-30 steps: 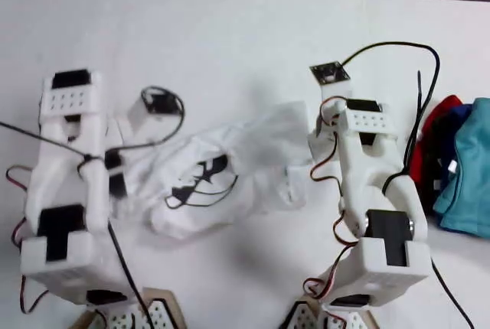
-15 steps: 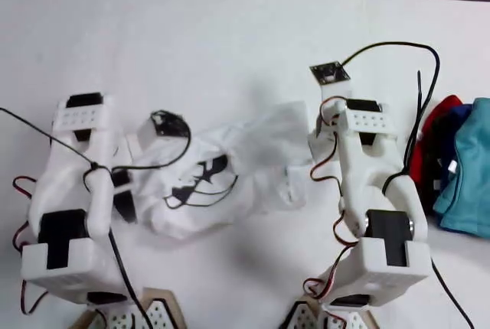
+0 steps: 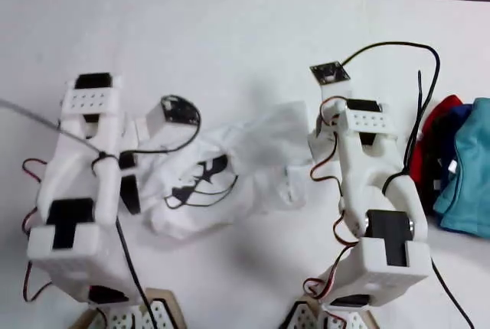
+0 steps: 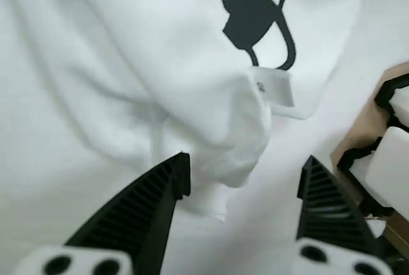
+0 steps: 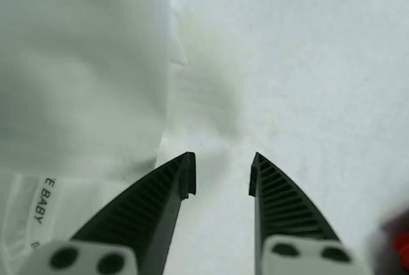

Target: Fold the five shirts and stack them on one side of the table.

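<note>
A crumpled white shirt [image 3: 230,168] with a black print lies at the table's middle, between the two arms. My left gripper [image 4: 246,182] is open just above it, and a folded edge of the white shirt [image 4: 211,121] with a small label lies between its black fingers [image 4: 156,201]. My right gripper [image 5: 220,169] is open over bare table, its fingers [image 5: 169,188] beside the other edge of the white shirt [image 5: 77,70]. Folded red, blue and teal shirts [image 3: 459,153] are stacked at the table's right edge.
The white table [image 3: 230,46] stretches bare toward the far side. Black cables [image 3: 417,92] loop from the right arm [image 3: 367,176] near the stack. An arm base on a brown board [image 4: 377,141] sits close to the left gripper.
The left arm has shifted right, onto the left side of the white shirt. The right arm and the shirt stack have not moved.
</note>
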Motion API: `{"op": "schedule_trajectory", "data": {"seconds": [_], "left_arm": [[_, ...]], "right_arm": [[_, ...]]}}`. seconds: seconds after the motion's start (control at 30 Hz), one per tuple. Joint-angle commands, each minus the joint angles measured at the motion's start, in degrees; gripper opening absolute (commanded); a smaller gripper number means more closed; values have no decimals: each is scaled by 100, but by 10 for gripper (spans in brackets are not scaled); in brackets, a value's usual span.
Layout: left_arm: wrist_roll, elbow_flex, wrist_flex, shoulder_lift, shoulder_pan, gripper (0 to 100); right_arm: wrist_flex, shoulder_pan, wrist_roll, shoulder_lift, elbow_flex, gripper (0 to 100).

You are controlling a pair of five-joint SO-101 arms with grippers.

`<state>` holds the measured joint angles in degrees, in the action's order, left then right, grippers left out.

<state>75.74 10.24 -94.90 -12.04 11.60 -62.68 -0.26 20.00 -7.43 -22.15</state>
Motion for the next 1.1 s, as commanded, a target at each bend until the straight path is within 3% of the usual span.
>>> {"op": "schedule_trajectory", "data": {"seconds": [0.0,0.13,0.3,0.47,0.6,0.8,1.07], "left_arm": [[378,-198,-97,-554,-35,287],[387,-242,-158,-897,-35,200],[387,-365,-633,-404,-9,12],[378,-602,-686,527,132,21],[44,-1508,-651,615,220,20],[-1178,-3301,-105,-123,369,20],[-1653,-4418,-88,-1222,800,20]], "right_arm": [[57,-4,-18,22,202,152],[57,-4,-18,22,202,152],[57,-4,-18,22,202,152],[57,-4,-18,22,202,152],[57,-4,-18,22,202,152],[136,-4,-18,22,167,152],[207,-4,-18,22,132,152]]}}
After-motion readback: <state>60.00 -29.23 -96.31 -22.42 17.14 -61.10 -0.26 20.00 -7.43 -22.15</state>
